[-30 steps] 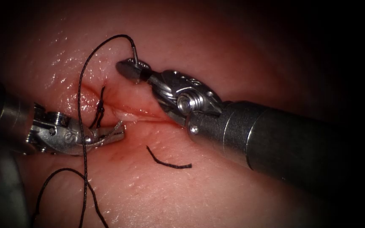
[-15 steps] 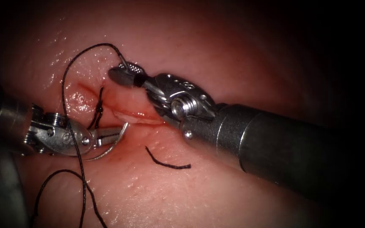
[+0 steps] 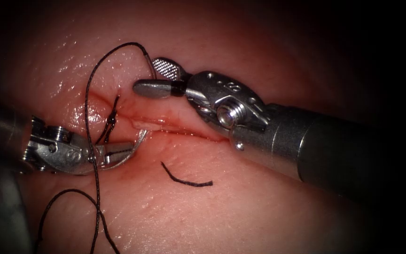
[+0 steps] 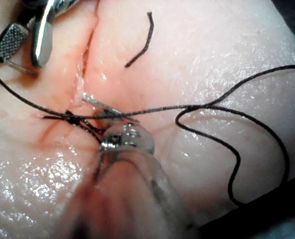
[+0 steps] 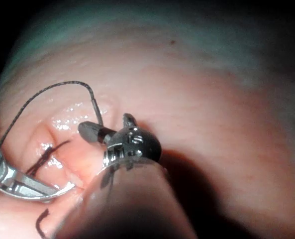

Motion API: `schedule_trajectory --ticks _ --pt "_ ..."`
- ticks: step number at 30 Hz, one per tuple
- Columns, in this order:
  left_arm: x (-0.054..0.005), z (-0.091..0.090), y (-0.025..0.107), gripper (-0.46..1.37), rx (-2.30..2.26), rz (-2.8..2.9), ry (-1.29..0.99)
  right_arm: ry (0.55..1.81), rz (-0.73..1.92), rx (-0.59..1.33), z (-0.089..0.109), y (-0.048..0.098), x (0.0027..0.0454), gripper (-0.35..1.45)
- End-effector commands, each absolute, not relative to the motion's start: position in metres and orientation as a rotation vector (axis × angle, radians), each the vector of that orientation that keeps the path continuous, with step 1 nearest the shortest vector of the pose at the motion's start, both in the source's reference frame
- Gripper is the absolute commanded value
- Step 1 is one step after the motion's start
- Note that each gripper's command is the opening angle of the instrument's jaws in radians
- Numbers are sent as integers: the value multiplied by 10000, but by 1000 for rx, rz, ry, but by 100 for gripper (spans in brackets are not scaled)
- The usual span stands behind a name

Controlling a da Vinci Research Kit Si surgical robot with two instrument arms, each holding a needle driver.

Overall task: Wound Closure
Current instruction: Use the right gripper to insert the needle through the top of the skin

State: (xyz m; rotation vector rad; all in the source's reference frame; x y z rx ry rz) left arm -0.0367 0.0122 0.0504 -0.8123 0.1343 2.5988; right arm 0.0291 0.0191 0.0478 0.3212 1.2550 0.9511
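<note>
So the left tool point(image 3: 118, 153) is sitting low on the left end of the cut point(image 3: 179, 129), jaws clamped on the needle point(image 3: 139, 141) near its pointed end, I think, though that bit is hard to read. The needle's body is curving through the tissue point(image 3: 240, 207) under the cut, with its tail sticking out on the far lip beside the right tool point(image 3: 158, 77), which has just driven the needle and let go of it. Its 2 jaws are gaping apart, gripping nothing, with the thread point(image 3: 89, 108) looping off the tail. 1 knotted stitch point(image 3: 111, 120) and 1 cut end point(image 3: 184, 178) are lying nearby.
</note>
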Motion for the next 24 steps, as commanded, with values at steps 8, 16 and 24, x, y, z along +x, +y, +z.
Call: schedule_trajectory --ticks 8,16,24 --pt "-367 503 126 -20 -857 2619 133 1250 864 258 479 212 258 120" --pt "-370 500 130 14 -945 2639 127 1257 752 194 478 212 246 120" --pt "-374 497 132 37 -1108 2641 114 1260 728 178 481 209 245 120"
